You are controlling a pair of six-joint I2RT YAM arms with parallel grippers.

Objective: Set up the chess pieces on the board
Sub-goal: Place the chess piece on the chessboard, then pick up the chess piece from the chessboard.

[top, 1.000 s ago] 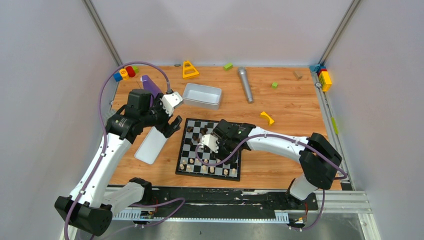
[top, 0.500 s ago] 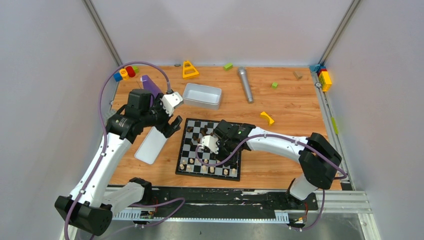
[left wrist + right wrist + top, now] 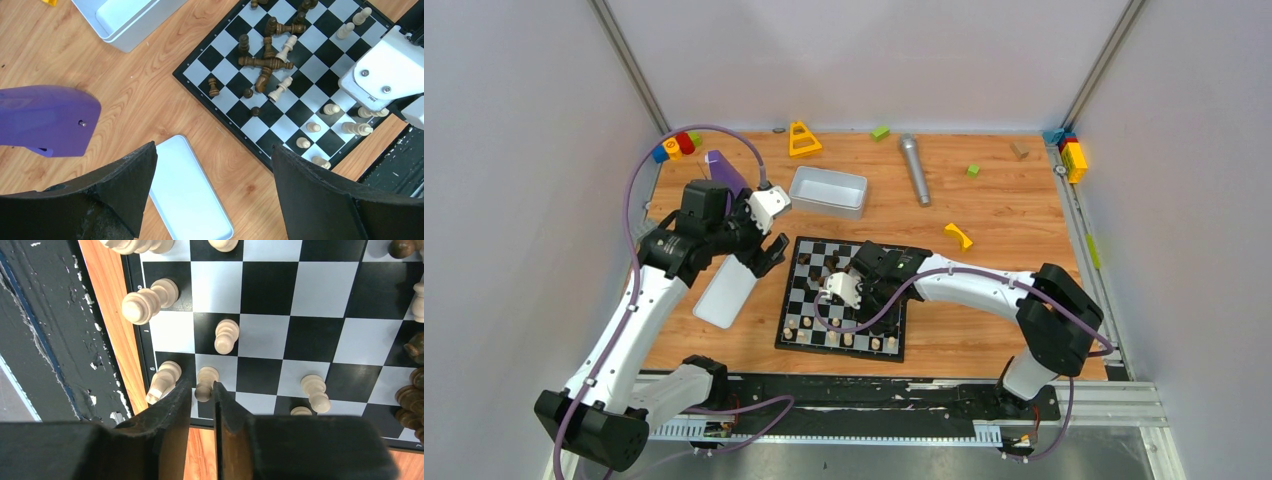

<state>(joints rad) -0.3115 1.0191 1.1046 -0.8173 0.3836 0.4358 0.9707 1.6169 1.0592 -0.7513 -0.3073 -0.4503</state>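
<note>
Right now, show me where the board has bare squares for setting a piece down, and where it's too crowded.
Free: the band of squares across the middle of the board, between the pale pieces standing along the near edge and the heap of dark pieces. Crowded: that tangled heap on the far side, and the near rows themselves.
</note>
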